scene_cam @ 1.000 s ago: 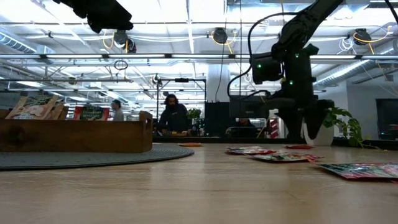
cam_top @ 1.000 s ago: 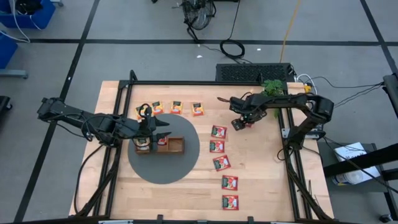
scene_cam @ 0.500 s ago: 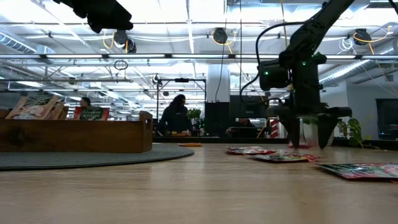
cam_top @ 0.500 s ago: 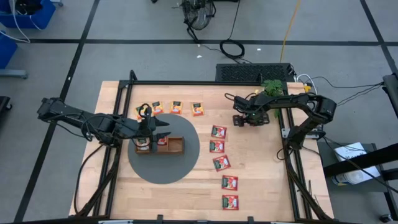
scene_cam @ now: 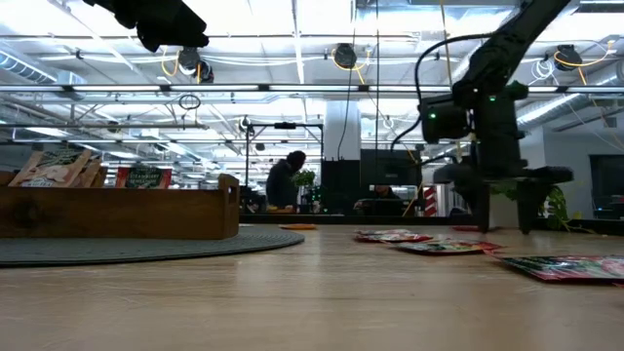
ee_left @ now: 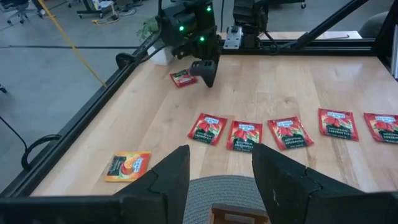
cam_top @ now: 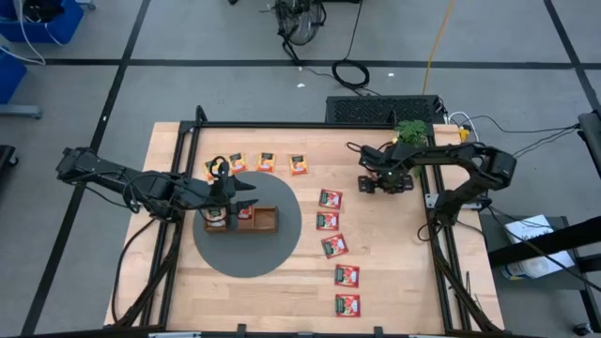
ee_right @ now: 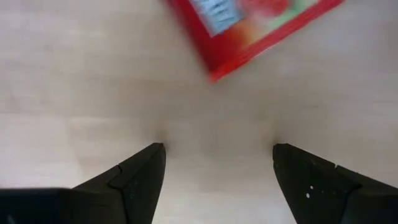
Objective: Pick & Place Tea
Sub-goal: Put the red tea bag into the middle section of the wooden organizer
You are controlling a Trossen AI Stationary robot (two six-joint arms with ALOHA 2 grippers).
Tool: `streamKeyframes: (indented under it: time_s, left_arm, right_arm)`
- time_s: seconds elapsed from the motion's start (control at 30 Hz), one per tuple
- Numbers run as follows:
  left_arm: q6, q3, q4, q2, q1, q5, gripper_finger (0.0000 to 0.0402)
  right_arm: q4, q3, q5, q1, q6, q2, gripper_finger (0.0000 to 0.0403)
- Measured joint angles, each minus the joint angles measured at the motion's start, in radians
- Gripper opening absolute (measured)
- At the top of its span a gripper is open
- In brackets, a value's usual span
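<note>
A lone red-and-green tea packet (ee_left: pixel 181 78) lies flat on the wood near the far right; in the right wrist view this packet (ee_right: pixel 255 25) lies beyond the fingertips. My right gripper (ee_right: pixel 217 155) is open, pointing down at bare wood just right of it (cam_top: pixel 378 180). My left gripper (ee_left: pixel 217 180) is open and hovers above the wooden tray's middle. The tray (cam_top: pixel 267 220) holds a few packets. Several orange packets (cam_top: pixel 267 161) lie in a far row. Several red packets (cam_top: pixel 327 221) form a column toward the near edge.
The tray stands on a round grey mat (cam_top: pixel 249 252). A small green plant (cam_top: pixel 410 131) stands at the far right edge, behind my right arm. A black frame rail (cam_top: pixel 441 253) runs along the table's sides. Bare wood lies right of the red column.
My right gripper has slid toward the table's right edge, away from the lone red packet, which stays flat on the wood. My left gripper has kept still.
</note>
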Motion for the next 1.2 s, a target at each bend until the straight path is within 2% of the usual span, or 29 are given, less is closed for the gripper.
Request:
streamKeyframes:
  time_s: [0.07,0.23,0.37,0.57,0.8,1.03,1.2]
  left_arm:
    - [0.0,0.0,0.0,0.0,0.0,0.0,0.0177]
    - [0.0,0.0,0.0,0.0,0.0,0.0,0.0177]
    - [0.0,0.0,0.0,0.0,0.0,0.0,0.0177]
    - [0.0,0.0,0.0,0.0,0.0,0.0,0.0177]
    - [0.0,0.0,0.0,0.0,0.0,0.0,0.0177]
    - [0.0,0.0,0.0,0.0,0.0,0.0,0.0177]
    - [0.0,0.0,0.0,0.0,0.0,0.0,0.0177]
  right_arm:
    - [0.014,-0.006,0.044,-0.011,-0.013,-0.039,0.0276]
    - [0.069,-0.005,0.249,-0.047,-0.041,-0.116,0.0274]
    - [0.21,-0.004,0.266,-0.08,-0.061,-0.126,0.0274]
    - [0.313,-0.003,0.162,-0.135,-0.086,-0.03,0.0274]
    - [0.346,0.002,0.108,-0.123,-0.101,0.058,0.0274]
    - [0.484,0.001,-0.106,-0.059,-0.13,0.054,0.0274]
    - [0.507,0.0,-0.23,-0.006,-0.145,0.056,0.0274]
